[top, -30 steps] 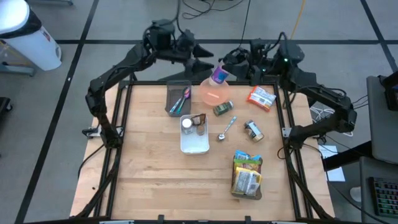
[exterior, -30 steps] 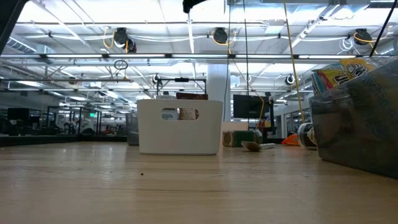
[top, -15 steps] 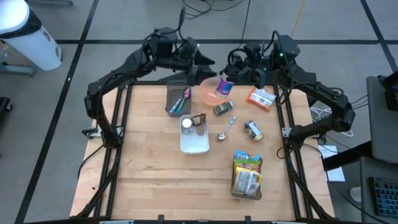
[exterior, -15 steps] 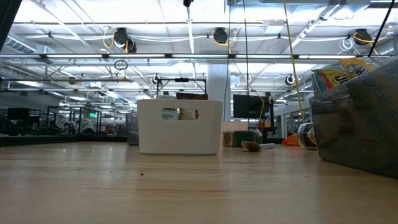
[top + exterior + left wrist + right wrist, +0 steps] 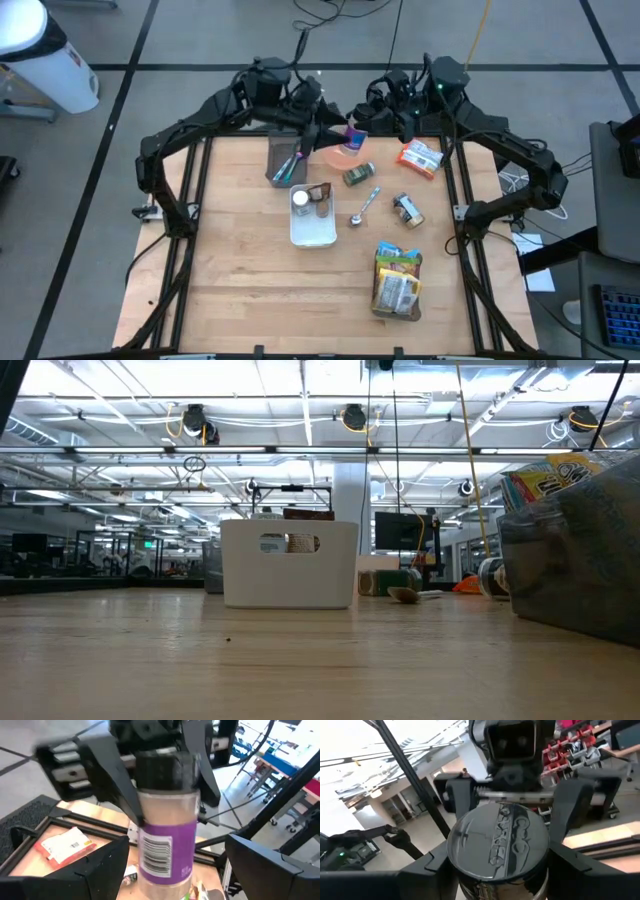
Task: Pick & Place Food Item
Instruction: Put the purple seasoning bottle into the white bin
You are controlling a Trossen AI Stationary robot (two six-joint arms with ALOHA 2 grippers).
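A spice bottle [image 5: 352, 137] with a purple label and a black cap hangs above the table's far edge, over a pink bowl [image 5: 338, 153]. My right gripper [image 5: 372, 124] is shut on it. In the left wrist view the bottle [image 5: 165, 832] fills the middle. My left gripper [image 5: 326, 128] is open, and its fingers [image 5: 102, 870] stand wide on either side of the bottle's lower body without touching it. The low view shows neither gripper. My right gripper pinches the bottle at its cap end [image 5: 160, 767] between its two fingers [image 5: 112, 782], one on each side. The fingers lie along the bottle, with the cap's top [image 5: 497, 845] facing back toward the wrist. The bottle is lifted clear, its side facing my left gripper.
On the table lie a mesh bin of utensils [image 5: 286, 158], a white bin [image 5: 312, 216] with jars, a small jar [image 5: 358, 175], a spoon [image 5: 365, 204], a can [image 5: 407, 210], an orange packet [image 5: 420, 157] and snack bags [image 5: 397, 281]. The near half is bare wood but for the snack bags at its right.
My left gripper has moved toward the table's near side, up to the bottle, staying open. My right gripper has turned and sunk a little, bringing the bottle toward my left gripper.
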